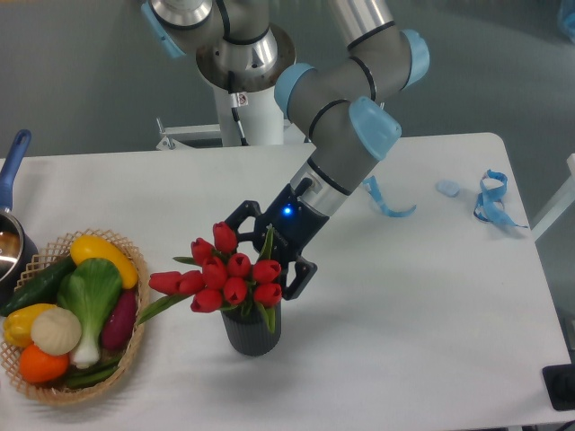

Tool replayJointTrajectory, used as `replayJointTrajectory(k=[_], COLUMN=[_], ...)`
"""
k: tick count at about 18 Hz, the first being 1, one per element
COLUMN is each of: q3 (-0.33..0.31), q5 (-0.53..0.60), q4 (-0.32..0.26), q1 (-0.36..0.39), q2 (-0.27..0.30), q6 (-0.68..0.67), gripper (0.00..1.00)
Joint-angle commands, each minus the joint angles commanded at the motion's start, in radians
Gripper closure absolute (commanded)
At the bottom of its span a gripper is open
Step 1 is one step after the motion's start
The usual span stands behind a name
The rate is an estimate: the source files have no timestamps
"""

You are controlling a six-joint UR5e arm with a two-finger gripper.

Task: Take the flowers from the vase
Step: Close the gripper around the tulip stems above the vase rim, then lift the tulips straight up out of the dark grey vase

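**Spread gripper at the back of the tulip bunch**

The flowers (229, 274) stand in the vase (252, 329), a dark ribbed cylinder on the white table (404, 305), a little left of the table's middle and nearer its front edge than its back. The red buds cluster above the rim, with two buds and a long leaf reaching out left toward the wicker basket (126, 355).

The gripper (267, 254) sits behind and to the right of the bunch, angled down from the arm (337, 126). Its two dark fingers are spread apart: one tip shows above the topmost bud, the other beside the rightmost bud, close above the vase's rim. An upright leaf rises between them. Whether either finger touches the buds cannot be told.

The basket of vegetables lies at the table's front left corner, with a gap of bare table between it and the vase. A blue-handled pan (11, 224) is cut off by the left edge of the view. To the right of the vase the table is bare as far as the front and right edges. Blue ribbons (490, 197) lie near the far right corner, well apart from the vase.
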Motion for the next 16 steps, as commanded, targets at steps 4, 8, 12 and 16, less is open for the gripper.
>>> replayJointTrajectory(k=[4, 8, 12, 16], q3=[0.011, 0.012, 0.012, 0.021], q5=[-0.023, -0.026, -0.028, -0.040], q4=[0.000, 0.000, -0.002, -0.002], q1=[0.012, 0.026, 0.038, 0.046], q2=[-0.002, 0.000, 0.005, 0.014], q6=[-0.005, -0.008, -0.017, -0.080], gripper=[0.46, 0.62, 0.65, 0.65])
